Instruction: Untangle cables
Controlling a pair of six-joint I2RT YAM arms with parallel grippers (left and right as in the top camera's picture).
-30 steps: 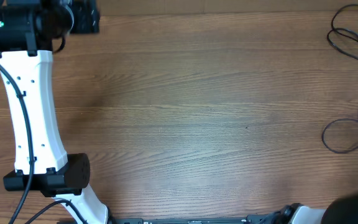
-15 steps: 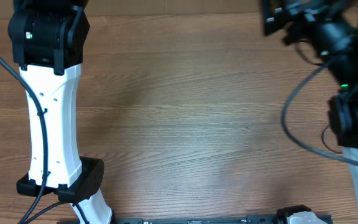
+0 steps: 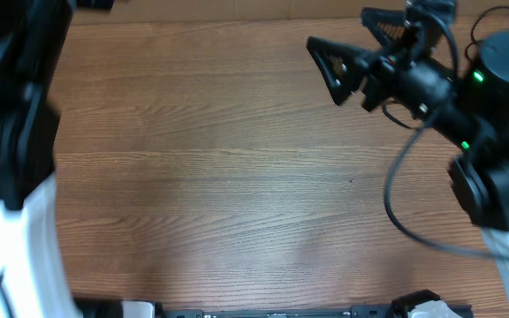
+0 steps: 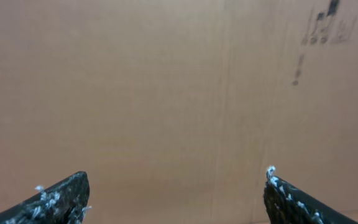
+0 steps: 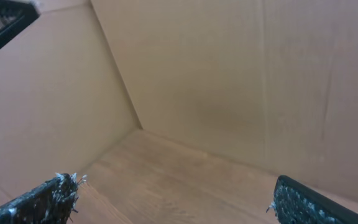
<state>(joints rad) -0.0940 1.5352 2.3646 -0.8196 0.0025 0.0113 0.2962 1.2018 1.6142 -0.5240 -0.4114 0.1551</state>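
Of the cables, only a short arc of thin black wire (image 3: 491, 12) shows, at the table's far right corner in the overhead view. The rest is hidden behind my right arm (image 3: 493, 97). My right gripper (image 3: 337, 27) is open and empty, raised over the far right of the table and pointing left; in its wrist view (image 5: 173, 186) the jaws are wide apart, facing the table and a cardboard corner. My left gripper (image 4: 176, 180) is open and empty, facing a cardboard wall. No cable shows in either wrist view.
My left arm (image 3: 16, 132) fills the left edge of the overhead view, close to the camera and blurred. A thicker black cord (image 3: 394, 199) loops from the right arm over the wooden table (image 3: 219, 177). Cardboard walls (image 5: 185, 68) stand at the table's far side.
The right arm has swung in from the right and its gripper has moved left over the far table. The left arm has risen toward the camera and shifted left. The right arm now covers the cables.
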